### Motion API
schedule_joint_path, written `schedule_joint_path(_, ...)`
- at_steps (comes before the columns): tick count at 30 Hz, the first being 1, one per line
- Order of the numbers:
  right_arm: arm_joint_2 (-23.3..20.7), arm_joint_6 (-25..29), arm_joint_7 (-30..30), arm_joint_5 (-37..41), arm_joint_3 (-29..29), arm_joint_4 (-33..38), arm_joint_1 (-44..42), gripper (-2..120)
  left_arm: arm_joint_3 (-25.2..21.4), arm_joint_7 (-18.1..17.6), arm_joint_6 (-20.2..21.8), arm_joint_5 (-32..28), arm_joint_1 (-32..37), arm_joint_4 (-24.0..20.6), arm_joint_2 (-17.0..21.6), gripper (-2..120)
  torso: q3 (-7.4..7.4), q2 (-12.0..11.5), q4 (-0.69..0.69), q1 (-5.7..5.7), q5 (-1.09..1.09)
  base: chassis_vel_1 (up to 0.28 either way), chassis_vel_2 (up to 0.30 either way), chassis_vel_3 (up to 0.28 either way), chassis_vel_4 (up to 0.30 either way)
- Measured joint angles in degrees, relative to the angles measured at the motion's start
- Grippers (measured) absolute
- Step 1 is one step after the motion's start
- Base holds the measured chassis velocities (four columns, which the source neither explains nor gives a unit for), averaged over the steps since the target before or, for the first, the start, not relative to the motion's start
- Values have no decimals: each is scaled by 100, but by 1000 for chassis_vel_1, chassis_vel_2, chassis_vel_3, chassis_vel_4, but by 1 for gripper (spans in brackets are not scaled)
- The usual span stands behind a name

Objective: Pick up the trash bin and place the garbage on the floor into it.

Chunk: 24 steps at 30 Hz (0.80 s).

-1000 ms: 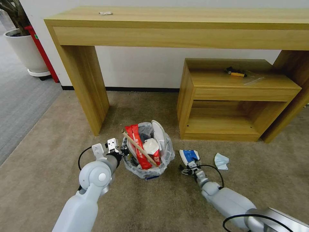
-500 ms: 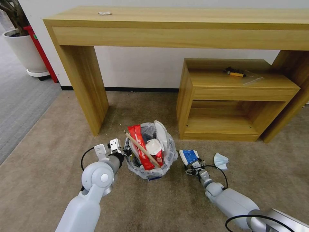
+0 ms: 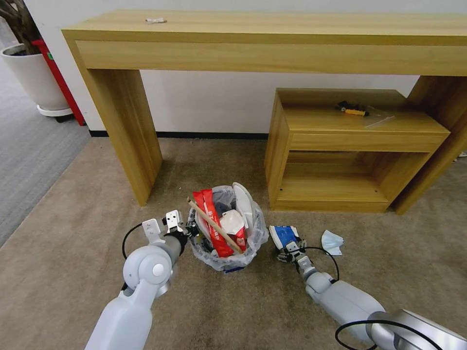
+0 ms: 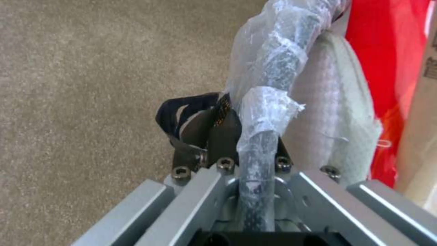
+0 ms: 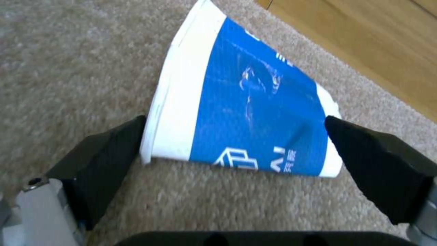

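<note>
Head view, looking down on the beige carpet floor (image 3: 73,253). The trash bin (image 3: 226,260), black with a clear bag liner, stands at centre, packed with a red snack wrapper (image 3: 210,221), a wooden stick (image 3: 214,225), a white slipper (image 3: 243,201) and a white paper wad (image 3: 230,222).

The left tool (image 3: 190,228) sits at the bin's 9 o'clock edge. In the left wrist view its fingers (image 4: 214,136) are clamped on the bag-covered rim (image 4: 262,136), one on either side of the wall.

The right tool (image 3: 290,249) lies low over the carpet at the bin's 3 o'clock side. A blue-white packet (image 3: 284,236) lies flat on the floor just beyond the tool, at its 12 o'clock. In the right wrist view the jaws are spread wide, with the packet's (image 5: 245,112) near edge between the two black fingertips (image 5: 109,160); the packet still rests on the carpet. Whether the fingertips touch it cannot be told.

A pale blue mask (image 3: 332,241) lies on the carpet near the tool's 2 o'clock, apart from the packet. A wooden side shelf (image 3: 350,146) stands at 12 o'clock behind both, under a long wooden worktop (image 3: 272,43).
</note>
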Motion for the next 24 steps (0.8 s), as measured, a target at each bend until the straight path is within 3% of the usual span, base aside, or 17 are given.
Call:
schedule_joint_path(10,-239,-168,207,-103,43,198,-23,99,-14,52,-20,65,-41,90,-39,0,3,-1,13,1,13,0,0,0,0)
schedule_joint_path(14,-396,-244,321,-110,73,298,-59,99,-4,55,-24,74,-72,129,-60,0,3,-2,7,2,6,0,0,0,0)
schedule_joint_path(15,-534,-276,381,-134,97,388,-100,98,11,60,-25,88,-90,157,-89,0,3,-2,0,2,6,0,0,0,0)
schedule_joint_path(24,-762,-307,462,-259,201,404,-178,98,53,90,-39,167,-70,177,-191,0,2,-2,3,2,4,0,0,0,0)
